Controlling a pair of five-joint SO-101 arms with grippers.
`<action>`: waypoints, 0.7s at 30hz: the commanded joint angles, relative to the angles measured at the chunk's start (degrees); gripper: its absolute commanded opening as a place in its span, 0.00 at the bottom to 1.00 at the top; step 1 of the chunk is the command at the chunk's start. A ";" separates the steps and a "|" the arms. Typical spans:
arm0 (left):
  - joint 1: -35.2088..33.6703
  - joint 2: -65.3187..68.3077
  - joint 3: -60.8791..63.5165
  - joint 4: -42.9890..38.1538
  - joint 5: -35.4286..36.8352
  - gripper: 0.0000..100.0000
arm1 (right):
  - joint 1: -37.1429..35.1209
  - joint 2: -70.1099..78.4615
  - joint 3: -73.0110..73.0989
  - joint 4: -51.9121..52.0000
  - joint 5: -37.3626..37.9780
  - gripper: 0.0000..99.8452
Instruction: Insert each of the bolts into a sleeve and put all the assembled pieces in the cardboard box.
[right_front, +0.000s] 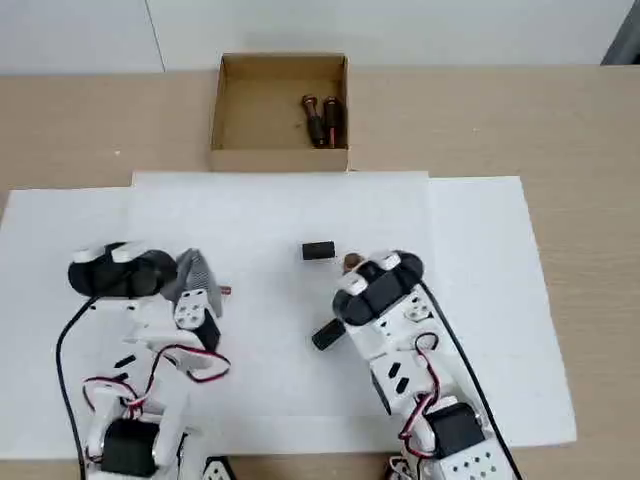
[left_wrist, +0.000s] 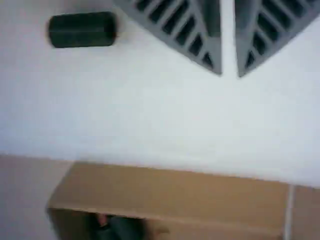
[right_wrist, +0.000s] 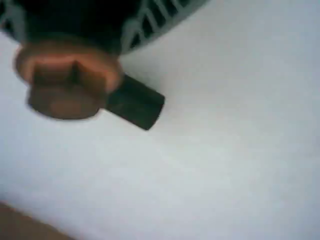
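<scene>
— Right gripper (right_front: 355, 264) status?
— Clamped on a copper hex-flange bolt (right_wrist: 67, 82); a matte black cylindrical sleeve (right_wrist: 135, 107) lies on white paper (right_wrist: 225, 150) just beside it.
— Left gripper (left_wrist: 228, 70)?
— Ribbed grey fingers (left_wrist: 190, 30) narrowly parted.

We count one cardboard box (right_front: 228, 110), holding two assembled pieces (right_front: 320, 118), well ahead of the right gripper (right_front: 362, 268). Loose sleeves number two: one sleeve (right_front: 318, 250) just ahead of that gripper, and a second sleeve (right_front: 327, 337) back beside its wrist. One bolt (right_front: 351, 262) sits at the gripper's tips. A small copper tip (right_front: 225, 290) beside the left gripper (left_wrist: 227, 50) we cannot class.
</scene>
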 joint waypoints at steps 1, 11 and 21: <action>-3.60 -0.62 3.03 0.88 -5.36 0.01 | 2.77 -0.13 -3.34 1.54 -2.02 0.00; -8.97 -0.62 8.13 4.66 -14.59 0.01 | 5.41 15.60 -29.19 9.98 -9.58 0.00; -9.14 -0.62 10.68 4.66 -16.00 0.01 | 5.49 53.23 -54.33 1.80 -9.23 0.00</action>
